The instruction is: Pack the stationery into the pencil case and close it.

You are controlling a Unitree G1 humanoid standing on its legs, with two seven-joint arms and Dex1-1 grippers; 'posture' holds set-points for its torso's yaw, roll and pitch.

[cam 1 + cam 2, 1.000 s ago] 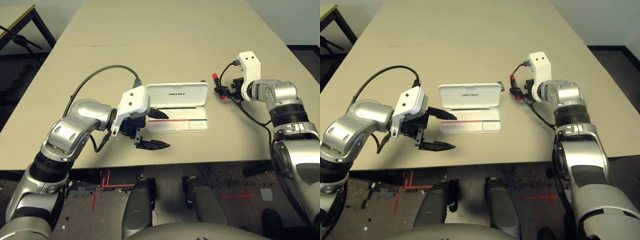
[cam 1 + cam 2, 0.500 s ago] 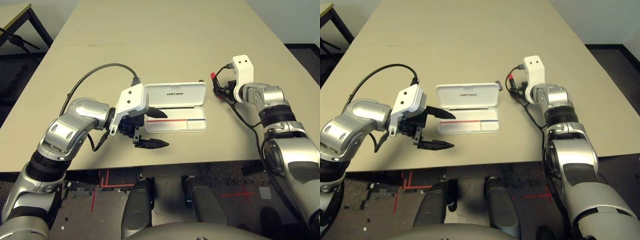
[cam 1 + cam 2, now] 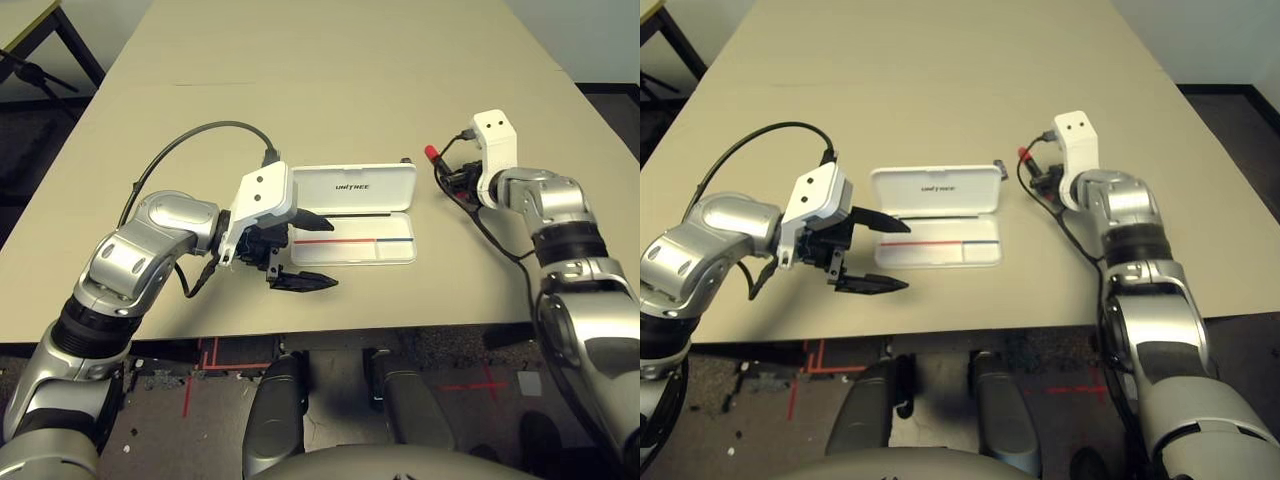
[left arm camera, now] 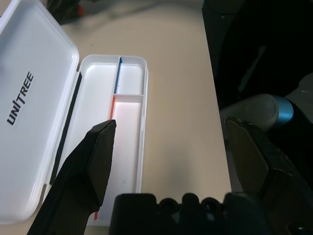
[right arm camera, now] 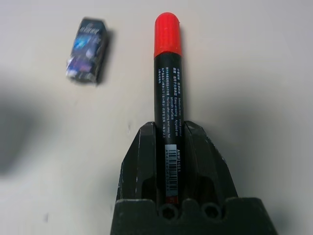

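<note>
1. The pencil case [image 3: 352, 214] lies open at the centre of the frame on the beige worktop [image 3: 340, 70], its lid folded back and its tray empty, with thin red and blue divider edges.
2. The left end effector [image 3: 300, 250] sits at centre left, just beside the tray's end, fingers spread wide and gripping nothing.
3. The right end effector [image 5: 168, 147], at the right of the frame, is clamped on the red marker [image 5: 167, 88], cap pointing outward.
4. A tiny dark block [image 5: 88, 50] lies on the worktop near the marker's cap.

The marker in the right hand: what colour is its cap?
Red, on a black barrel; the marker shows best in the right wrist view.
</note>
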